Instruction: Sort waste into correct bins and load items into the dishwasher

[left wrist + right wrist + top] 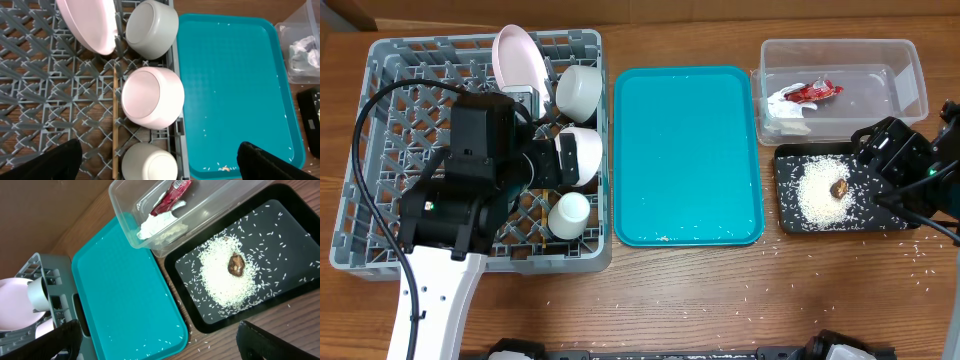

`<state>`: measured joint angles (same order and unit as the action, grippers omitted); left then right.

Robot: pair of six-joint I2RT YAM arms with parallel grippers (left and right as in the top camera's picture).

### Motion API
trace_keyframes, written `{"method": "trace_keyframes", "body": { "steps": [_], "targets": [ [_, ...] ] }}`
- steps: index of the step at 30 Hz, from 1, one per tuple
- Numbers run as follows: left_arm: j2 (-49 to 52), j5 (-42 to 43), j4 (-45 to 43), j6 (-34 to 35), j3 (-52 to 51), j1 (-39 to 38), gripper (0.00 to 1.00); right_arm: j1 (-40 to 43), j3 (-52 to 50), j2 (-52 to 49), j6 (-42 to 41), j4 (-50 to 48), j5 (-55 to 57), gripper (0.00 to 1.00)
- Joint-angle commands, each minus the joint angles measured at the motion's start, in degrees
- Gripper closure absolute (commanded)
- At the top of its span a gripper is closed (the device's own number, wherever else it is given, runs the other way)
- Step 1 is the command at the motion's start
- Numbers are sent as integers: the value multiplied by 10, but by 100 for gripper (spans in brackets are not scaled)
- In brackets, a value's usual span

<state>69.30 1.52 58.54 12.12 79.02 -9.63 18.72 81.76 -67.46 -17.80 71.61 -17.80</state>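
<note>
Left gripper (160, 161) spread wide, empty, over dish rack (380, 150) at frame left, plate (520, 60), 2 bowls (580, 90), cup (570, 213), chopsticks (114, 125) inside, right gripper (157, 332) parted wide at right edge, rice (815, 198) and brown lump (839, 187) on black tray (788, 222), wrapper (810, 92) in clear tub (912, 68)

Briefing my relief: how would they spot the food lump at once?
At the table's right, find the black tray beside the clear tub. On its white rice heap sits the lump, the only brown thing there.
</note>
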Motion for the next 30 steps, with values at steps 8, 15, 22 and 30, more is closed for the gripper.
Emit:
{"method": "trace_keyframes", "body": {
  "steps": [8, 15, 22, 30],
  "targets": [
    [12, 10, 0, 12, 5, 2, 0, -4, 0, 22, 0, -3, -2, 0],
    [12, 11, 0, 12, 5, 2, 0, -83, -4, 108, 2, 2, 21, 0],
    [12, 10, 0, 12, 5, 2, 0, -189, -97, 231, 44, -163, 115, 0],
    [12, 10, 0, 12, 5, 2, 0, -202, -440, 373, 91, -562, 87, 0]
  ]
}}
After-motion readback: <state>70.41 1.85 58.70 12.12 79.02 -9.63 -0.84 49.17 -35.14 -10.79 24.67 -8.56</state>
